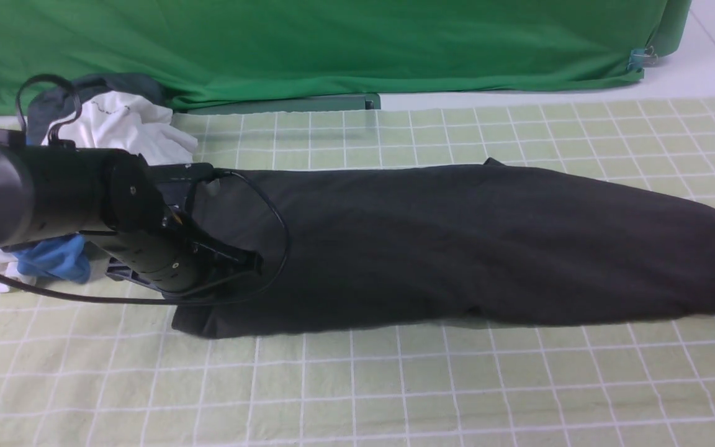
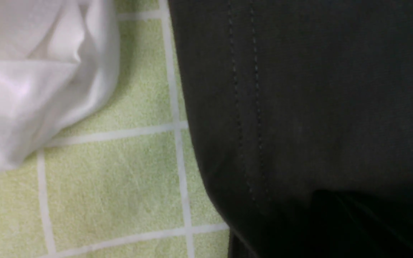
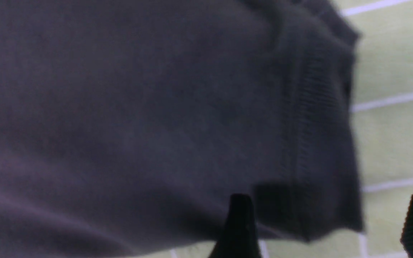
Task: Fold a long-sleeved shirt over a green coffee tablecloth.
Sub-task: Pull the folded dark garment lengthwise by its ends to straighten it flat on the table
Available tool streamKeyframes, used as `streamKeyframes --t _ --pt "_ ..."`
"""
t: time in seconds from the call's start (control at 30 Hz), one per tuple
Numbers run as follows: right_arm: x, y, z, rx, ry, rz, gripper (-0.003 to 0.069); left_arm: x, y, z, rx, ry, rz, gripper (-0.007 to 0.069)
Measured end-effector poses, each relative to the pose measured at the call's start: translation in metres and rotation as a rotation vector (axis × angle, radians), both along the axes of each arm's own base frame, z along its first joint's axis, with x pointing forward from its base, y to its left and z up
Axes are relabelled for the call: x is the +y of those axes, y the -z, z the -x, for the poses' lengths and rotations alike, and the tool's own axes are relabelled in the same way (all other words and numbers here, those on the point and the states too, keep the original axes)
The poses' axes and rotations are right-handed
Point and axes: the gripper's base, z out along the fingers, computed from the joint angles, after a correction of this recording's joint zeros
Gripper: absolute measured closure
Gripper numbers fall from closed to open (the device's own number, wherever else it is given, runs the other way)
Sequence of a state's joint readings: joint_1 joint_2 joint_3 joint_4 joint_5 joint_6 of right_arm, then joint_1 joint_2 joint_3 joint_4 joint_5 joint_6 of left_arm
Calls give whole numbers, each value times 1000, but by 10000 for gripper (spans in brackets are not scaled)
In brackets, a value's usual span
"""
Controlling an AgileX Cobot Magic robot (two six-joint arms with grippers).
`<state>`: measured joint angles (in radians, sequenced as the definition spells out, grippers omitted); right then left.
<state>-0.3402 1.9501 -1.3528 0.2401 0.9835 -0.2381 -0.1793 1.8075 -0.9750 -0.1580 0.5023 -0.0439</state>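
Observation:
The black long-sleeved shirt (image 1: pixel 457 242) lies folded into a long band across the pale green coffee tablecloth (image 1: pixel 395 385) with its white grid. My left gripper (image 1: pixel 249 261) reaches in from the left and is shut on the shirt's left end. In the left wrist view its dark fingers (image 2: pixel 335 222) merge with the stitched hem of the shirt (image 2: pixel 299 107). My right arm is out of the front view. In the right wrist view my right gripper (image 3: pixel 330 225) is open, fingers (image 3: pixel 238 222) wide apart over a ribbed edge of the shirt (image 3: pixel 314 143) lying on the tablecloth (image 3: pixel 393 143).
A heap of white (image 1: pixel 128 124), grey (image 1: pixel 103 84) and blue (image 1: pixel 53 257) garments sits at the back left, right behind my left arm. A plain bright green sheet (image 1: pixel 332 43) hangs along the back. A black cable (image 1: pixel 277 230) loops over the shirt beside the left wrist.

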Motion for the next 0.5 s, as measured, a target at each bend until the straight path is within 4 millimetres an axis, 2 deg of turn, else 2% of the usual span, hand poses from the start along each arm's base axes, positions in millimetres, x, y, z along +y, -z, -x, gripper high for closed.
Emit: streamKeyframes --t 0.13,0.27,0.33,0.37,0.43,0.5 --pt "0 15 -2 34 -9 -18 165 0 2 -1 6 -3 2 617" --pt "0 21 -3 37 -57 -20 358 -1 2 -2 7 -2 2 617" --pt "0 21 -4 32 -80 -19 525 -1 2 -2 7 -2 2 617" --pt "-1 20 -5 28 -84 -16 570 -1 3 -2 6 -3 2 617" --pt "-3 16 -7 22 -96 0 618 -1 3 -3 6 -3 2 617" --pt "-6 10 -9 29 -103 27 626 -1 3 -3 7 -3 2 617"
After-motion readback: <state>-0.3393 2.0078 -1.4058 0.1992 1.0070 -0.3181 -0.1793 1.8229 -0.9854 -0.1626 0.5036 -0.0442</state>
